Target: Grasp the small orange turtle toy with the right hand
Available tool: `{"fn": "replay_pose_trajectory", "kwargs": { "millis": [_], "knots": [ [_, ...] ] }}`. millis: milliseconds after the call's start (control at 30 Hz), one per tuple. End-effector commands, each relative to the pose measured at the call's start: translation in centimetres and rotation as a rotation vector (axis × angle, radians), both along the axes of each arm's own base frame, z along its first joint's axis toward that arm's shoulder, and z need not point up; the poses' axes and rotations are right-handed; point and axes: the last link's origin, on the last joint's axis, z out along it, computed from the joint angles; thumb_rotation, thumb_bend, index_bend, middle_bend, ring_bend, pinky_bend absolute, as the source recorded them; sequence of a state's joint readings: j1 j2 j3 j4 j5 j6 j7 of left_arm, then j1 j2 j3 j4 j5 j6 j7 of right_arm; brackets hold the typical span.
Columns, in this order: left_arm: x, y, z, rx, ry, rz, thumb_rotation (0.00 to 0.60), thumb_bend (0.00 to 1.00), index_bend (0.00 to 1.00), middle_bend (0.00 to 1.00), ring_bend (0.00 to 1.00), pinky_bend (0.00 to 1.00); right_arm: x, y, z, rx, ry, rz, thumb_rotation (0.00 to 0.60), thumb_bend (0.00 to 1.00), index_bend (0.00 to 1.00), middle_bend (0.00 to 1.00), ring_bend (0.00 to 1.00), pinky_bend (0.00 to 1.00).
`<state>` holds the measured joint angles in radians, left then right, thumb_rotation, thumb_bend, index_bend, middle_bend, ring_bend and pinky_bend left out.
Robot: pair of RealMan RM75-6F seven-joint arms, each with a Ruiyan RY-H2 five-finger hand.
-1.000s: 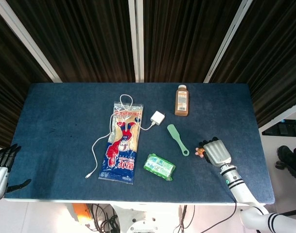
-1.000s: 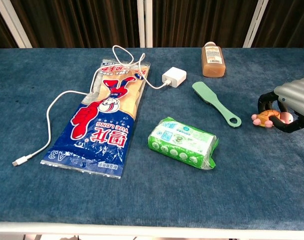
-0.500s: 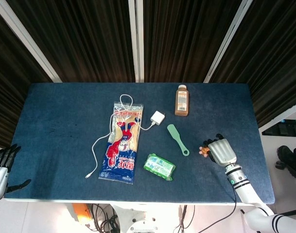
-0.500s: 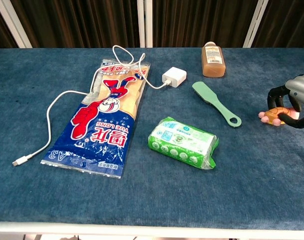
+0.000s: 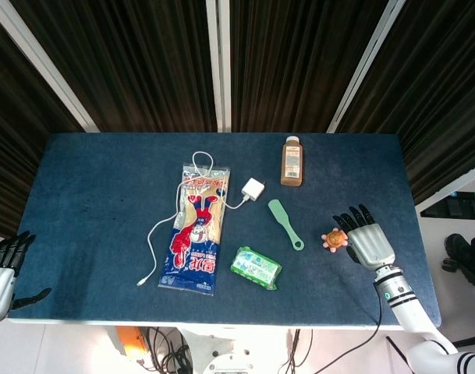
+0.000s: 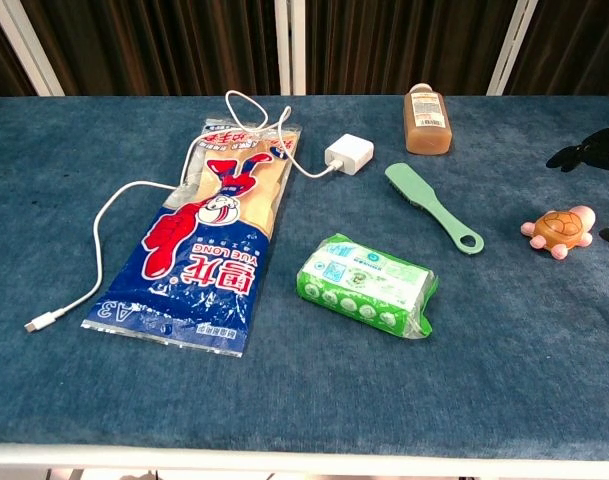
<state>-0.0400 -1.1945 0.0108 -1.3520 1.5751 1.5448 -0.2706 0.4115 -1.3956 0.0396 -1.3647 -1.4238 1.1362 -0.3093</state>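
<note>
The small orange turtle toy (image 5: 333, 240) (image 6: 557, 229) lies free on the blue table, to the right of the green brush. My right hand (image 5: 364, 238) is just to its right with fingers spread, holding nothing; only its dark fingertips (image 6: 587, 154) show at the chest view's right edge. My left hand (image 5: 3, 268) hangs off the table's front left corner, fingers apart and empty.
A green brush (image 5: 285, 224), a green wipes pack (image 5: 256, 267), a white charger (image 5: 252, 189) with its cable, a red-and-blue snack bag (image 5: 196, 230) and a brown bottle (image 5: 291, 161) lie on the blue table (image 5: 97, 187). The table's right edge runs close to my right hand.
My right hand let go of the turtle, spread its fingers and drew back to the right. The turtle now sits alone on the table. The left hand stayed put.
</note>
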Motion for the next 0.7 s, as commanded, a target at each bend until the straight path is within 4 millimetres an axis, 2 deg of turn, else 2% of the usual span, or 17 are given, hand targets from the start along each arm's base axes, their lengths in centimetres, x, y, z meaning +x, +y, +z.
{"fn": "replay_pose_trajectory", "kwargs": {
  "millis": [33,267,367,467,700],
  "knots": [
    [0.0,0.0,0.0,0.001,0.000,0.001,0.600,0.07,0.01,0.00,0.00,0.06,-0.2,-0.1,-0.4,0.009,0.007,-0.012,0.600,0.26,0.18,0.20,0.07,0.00],
    [-0.2,-0.1,0.2,0.005,0.003,0.006,0.600,0.07,0.01,0.00,0.00,0.06,-0.3,-0.9,-1.8,0.013,-0.013,-0.024,0.600,0.31,0.34,0.30,0.19,0.00],
    [-0.3,-0.1,0.2,0.003,0.005,0.012,0.600,0.07,0.01,0.00,0.00,0.06,0.0,-1.1,-2.2,-0.008,-0.029,-0.008,0.600,0.33,0.48,0.35,0.31,0.04],
    [-0.4,-0.1,0.1,-0.004,0.003,0.020,0.600,0.07,0.01,0.00,0.00,0.06,0.0,-1.2,-2.6,-0.020,-0.030,0.005,0.600,0.36,0.59,0.44,0.42,0.11],
    [-0.6,-0.2,0.2,-0.004,0.006,0.022,0.600,0.07,0.01,0.00,0.00,0.06,0.0,-1.5,-3.4,-0.002,0.017,0.011,0.600,0.40,0.67,0.50,0.48,0.14]
  ]
}}
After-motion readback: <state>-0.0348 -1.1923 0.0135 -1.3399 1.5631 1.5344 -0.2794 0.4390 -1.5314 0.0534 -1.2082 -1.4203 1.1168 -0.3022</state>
